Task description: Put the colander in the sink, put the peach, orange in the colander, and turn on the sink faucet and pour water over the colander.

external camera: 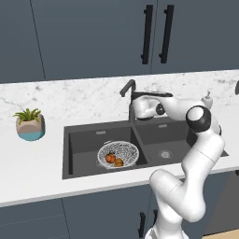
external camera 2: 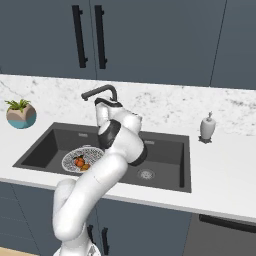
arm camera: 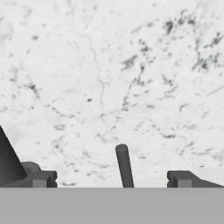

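The white mesh colander sits in the left basin of the dark grey sink. Inside it lie the reddish peach and the yellower orange. The black sink faucet stands behind the divider, and no water runs from it. My gripper is up at the faucet, open. In the hand view a thin dark lever rises between the finger tips, touching neither, with the marble wall behind it.
A white soap dispenser stands on the counter right of the sink. A potted plant sits on the counter to the left. Dark cabinets with long handles hang above.
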